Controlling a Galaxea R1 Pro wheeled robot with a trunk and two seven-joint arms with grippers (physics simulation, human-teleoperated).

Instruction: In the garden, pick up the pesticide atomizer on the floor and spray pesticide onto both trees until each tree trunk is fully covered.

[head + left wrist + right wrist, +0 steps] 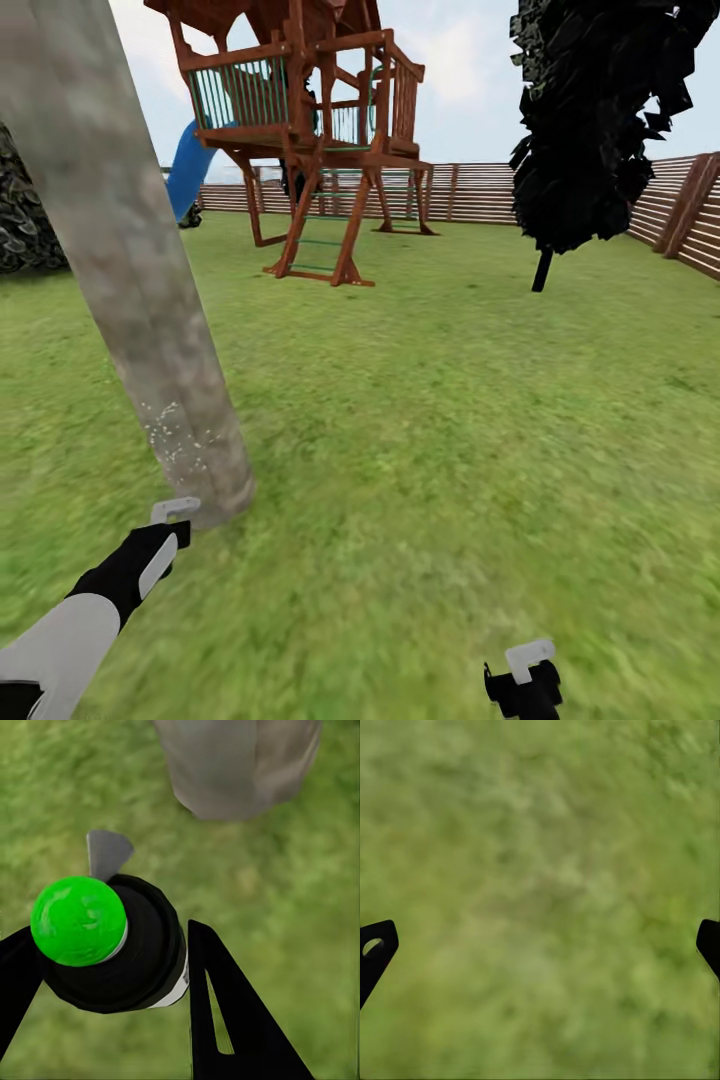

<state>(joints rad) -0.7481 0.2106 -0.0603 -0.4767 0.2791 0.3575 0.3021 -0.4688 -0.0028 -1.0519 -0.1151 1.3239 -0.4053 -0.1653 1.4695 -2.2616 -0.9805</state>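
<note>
The left gripper (112,967) is clamping its fingers on the slim black pesticide atomizer (131,949), green-topped here, near the thick mottled grey-brown tree trunk (130,270) at near left. The right gripper (540,945) is hanging over green grass lawn (450,420), fingers wide

The tree trunk (140,300) was mottled in grey-brown and beige, and a patch of white speckles was seen low on its bark. The lawn (450,420) was rendered in uneven green with yellowish tints. The pesticide atomizer (112,945) was shown as black with a white band, and its top was bright green in the left wrist view. The left gripper (165,530) was coloured black, on a white arm. The play tower (310,130) was stained reddish brown, with green railings and a blue slide (188,165). The fence (480,192) was striped in brown slats, and one tree (600,120) was black
</note>
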